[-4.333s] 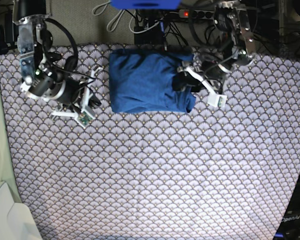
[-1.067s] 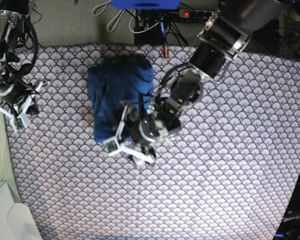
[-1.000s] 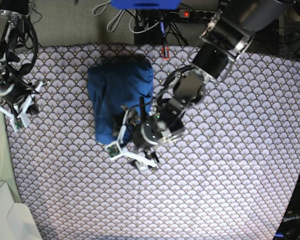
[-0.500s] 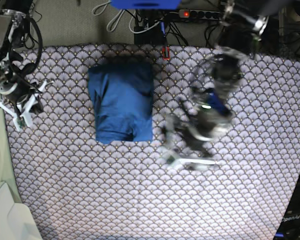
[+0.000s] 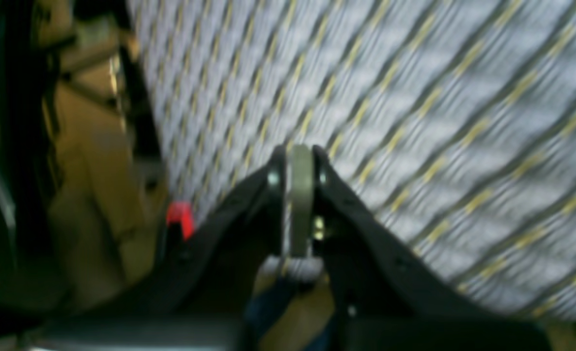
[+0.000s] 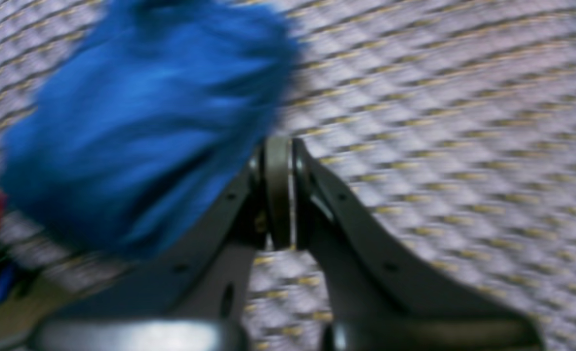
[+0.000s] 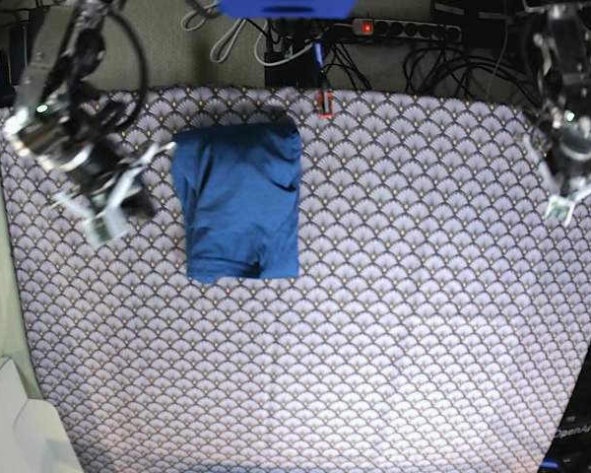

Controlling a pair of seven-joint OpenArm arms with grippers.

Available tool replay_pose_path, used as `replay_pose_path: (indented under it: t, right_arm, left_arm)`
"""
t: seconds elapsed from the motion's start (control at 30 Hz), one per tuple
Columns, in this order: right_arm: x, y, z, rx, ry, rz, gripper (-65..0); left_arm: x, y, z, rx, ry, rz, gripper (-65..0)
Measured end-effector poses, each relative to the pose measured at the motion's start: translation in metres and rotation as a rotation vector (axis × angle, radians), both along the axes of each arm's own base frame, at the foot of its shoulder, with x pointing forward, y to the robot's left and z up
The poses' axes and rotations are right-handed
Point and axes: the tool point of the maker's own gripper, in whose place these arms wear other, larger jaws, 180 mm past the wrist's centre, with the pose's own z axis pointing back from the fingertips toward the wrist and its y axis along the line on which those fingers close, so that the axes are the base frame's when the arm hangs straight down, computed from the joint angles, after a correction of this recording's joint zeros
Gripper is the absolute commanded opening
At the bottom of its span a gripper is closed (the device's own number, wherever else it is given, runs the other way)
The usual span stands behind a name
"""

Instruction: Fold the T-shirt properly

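Pressing pad against pad, the left gripper [image 5: 300, 195] has its jaws fully together with nothing between them, over bare tablecloth [image 7: 394, 325] at the table's 3 o'clock edge in the base view [image 7: 571, 187]. The right gripper [image 6: 278, 190] is likewise closed tight and empty; in its wrist view the T-shirt [image 6: 141, 122] lies at about 10 o'clock from the fingertips, near but not touched. In the base view this gripper [image 7: 108, 202] hovers at the cloth's 9 o'clock side, just beside the T-shirt [image 7: 238, 202] — a folded blue rectangle lying flat toward 11 o'clock of the table. A power strip [image 7: 394, 27] and tangled cables sit beyond the 12 o'clock edge. Half a second earlier the left arm was blurred over the table's middle; it has since swung out to the edge, and the right arm has moved nearer the garment.
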Motion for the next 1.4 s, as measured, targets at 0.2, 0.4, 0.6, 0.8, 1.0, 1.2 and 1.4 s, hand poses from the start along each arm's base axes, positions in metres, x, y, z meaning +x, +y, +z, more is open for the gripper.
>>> replay_pose_path:
  t: [0.2, 0.4, 0.6, 0.8, 1.0, 1.2, 1.4]
  right_arm:
    - [-0.013, 0.081, -0.016, 0.089, 0.063, 0.202, -65.0]
    - [-0.02, 0.11, -0.016, 0.121, 0.07, 0.272, -65.0]
    - [-0.035, 0.112, -0.061, 0.16, 0.214, 0.263, -65.0]
    - [-0.036, 0.118, -0.076, 0.234, 0.228, 0.24, -65.0]
    - [-0.036, 0.116, -0.072, 0.207, 0.216, 0.253, -65.0]
    - [-0.019, 0.101, -0.015, 0.105, 0.043, 0.275, -65.0]
    - [-0.038, 0.05, -0.021, 0.041, 0.086, 0.142, -65.0]
  left_arm:
    - [-0.043, -0.03, -0.025, -0.056, 0.152, -0.133, -64.8]
    - [-0.076, -0.03, -0.039, -0.101, 0.218, -0.095, -64.8]
    - [-0.082, -0.024, -0.038, -0.119, 0.212, -0.07, -64.8]
    - [-0.082, -0.021, -0.036, -0.112, 0.212, -0.065, -64.8]
    - [-0.081, -0.022, -0.036, -0.111, 0.212, -0.07, -64.8]
    - [-0.079, -0.025, -0.034, -0.11, 0.204, -0.077, -64.8]
    - [-0.087, -0.073, -0.05, -0.153, 0.274, -0.227, -64.8]
